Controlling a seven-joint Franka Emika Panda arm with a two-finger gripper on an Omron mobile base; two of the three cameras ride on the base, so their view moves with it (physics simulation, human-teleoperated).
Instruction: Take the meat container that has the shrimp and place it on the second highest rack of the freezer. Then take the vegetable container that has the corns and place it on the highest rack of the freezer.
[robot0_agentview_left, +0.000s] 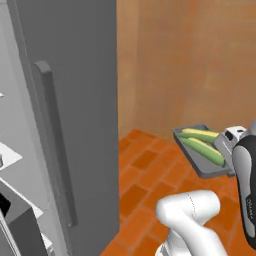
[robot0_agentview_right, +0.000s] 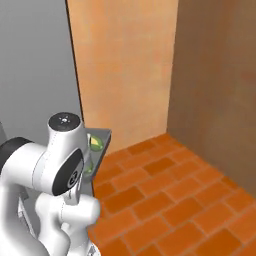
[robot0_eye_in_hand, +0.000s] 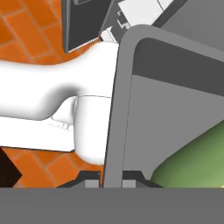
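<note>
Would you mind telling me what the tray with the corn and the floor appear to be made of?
The vegetable container looks like matte grey metal: flat, even grey with thin raised walls, though plastic is possible. The floor looks like glazed orange-red brick tile, laid in staggered rows with lighter joints.

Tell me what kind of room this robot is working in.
Most likely a kitchen: a tall grey freezer with a long vertical handle, an orange tiled floor, and a metal tray of corns held by the hand.

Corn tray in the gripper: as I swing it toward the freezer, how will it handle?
The vegetable container looks like rigid metal, so it probably won't flex. The gripper is shut on one rim edge only, so the far end may sag or twist. The corns are round and lie loose, so they would likely roll if it tilts sideways.
</note>
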